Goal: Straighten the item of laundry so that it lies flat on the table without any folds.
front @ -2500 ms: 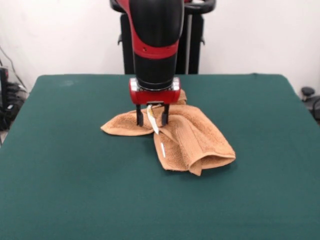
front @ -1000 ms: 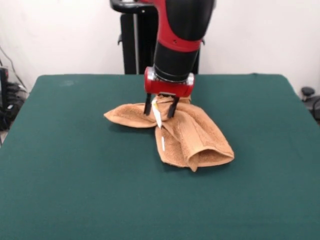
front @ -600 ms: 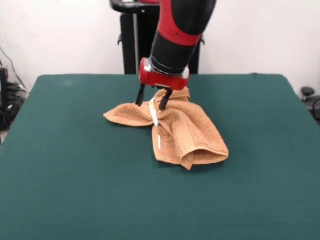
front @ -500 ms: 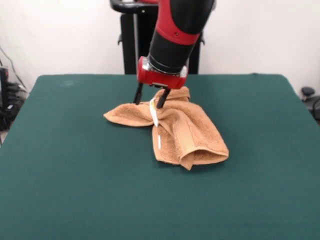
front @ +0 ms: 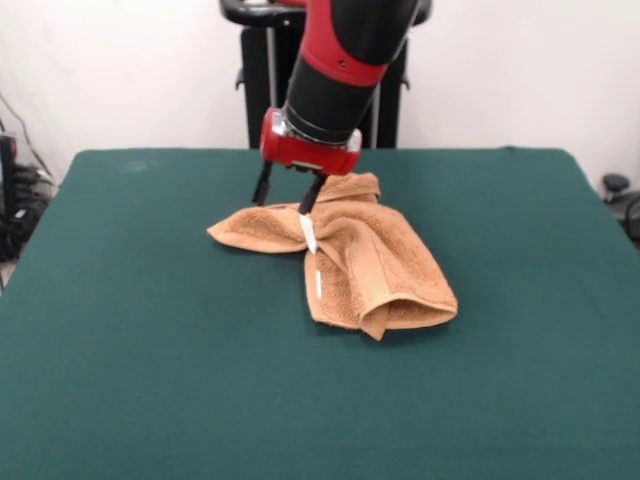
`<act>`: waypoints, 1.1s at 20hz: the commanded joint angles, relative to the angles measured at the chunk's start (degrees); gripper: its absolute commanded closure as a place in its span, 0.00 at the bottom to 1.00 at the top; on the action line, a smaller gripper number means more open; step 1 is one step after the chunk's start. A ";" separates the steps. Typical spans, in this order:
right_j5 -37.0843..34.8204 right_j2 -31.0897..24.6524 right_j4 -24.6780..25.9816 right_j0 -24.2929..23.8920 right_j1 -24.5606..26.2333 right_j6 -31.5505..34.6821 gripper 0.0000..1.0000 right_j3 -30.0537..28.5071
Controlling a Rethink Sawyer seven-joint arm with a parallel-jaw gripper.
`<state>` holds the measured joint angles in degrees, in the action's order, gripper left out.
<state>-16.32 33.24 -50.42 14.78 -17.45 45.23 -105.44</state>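
Observation:
The item of laundry [front: 365, 262], an orange-tan terry towel, lies rumpled and folded over itself near the middle of the table [front: 150, 350]. One flap reaches left and a thicker doubled part runs toward the front right. A small white tag [front: 308, 231] sticks up from its left-centre fold. My gripper [front: 286, 198] hangs tilted just above the towel's back left part. It is open, its two black fingers spread, with no cloth between them. The right fingertip [front: 308, 203] sits just above the tag.
The dark green table top stretches far beyond the towel to the left, right and front. A black stand [front: 262, 75] rises behind the table's far edge. Cables and dark gear [front: 15, 200] sit off the table's left side.
The gripper has lifted off the towel, tilted and drifted left. The towel was dragged slightly back and left earlier; over the last half second it has lain still.

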 commanded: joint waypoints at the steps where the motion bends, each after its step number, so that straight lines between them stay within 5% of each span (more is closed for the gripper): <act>1: 6.33 -9.34 1.66 -1.91 1.07 18.00 0.00 -1.67; 22: -2.35 -10.56 0.53 -0.56 0.50 22.52 0.00 -1.67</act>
<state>-12.26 31.63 -50.26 12.05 -17.87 45.48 -105.44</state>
